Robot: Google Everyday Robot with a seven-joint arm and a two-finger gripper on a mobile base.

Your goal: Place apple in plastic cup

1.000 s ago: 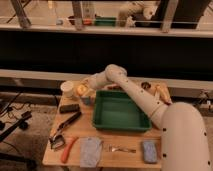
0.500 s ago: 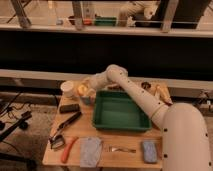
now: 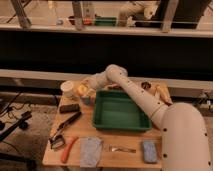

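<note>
The small yellow apple (image 3: 82, 90) is at the tip of my gripper (image 3: 88, 90), at the far left of the wooden table (image 3: 102, 139). It is right over the small greyish-blue plastic cup (image 3: 86, 99), which stands just left of the green tray (image 3: 120, 112). I cannot tell whether the apple is held above the cup or rests in its mouth. My white arm (image 3: 135, 92) reaches in from the lower right, over the tray's far edge.
A cream-white round container (image 3: 67, 88) stands left of the cup. A black block (image 3: 69, 107), a black long-handled tool (image 3: 66, 125), an orange-handled tool (image 3: 67, 148), a grey cloth (image 3: 91, 150), a small metal piece (image 3: 122, 149) and a blue sponge (image 3: 149, 151) lie on the table.
</note>
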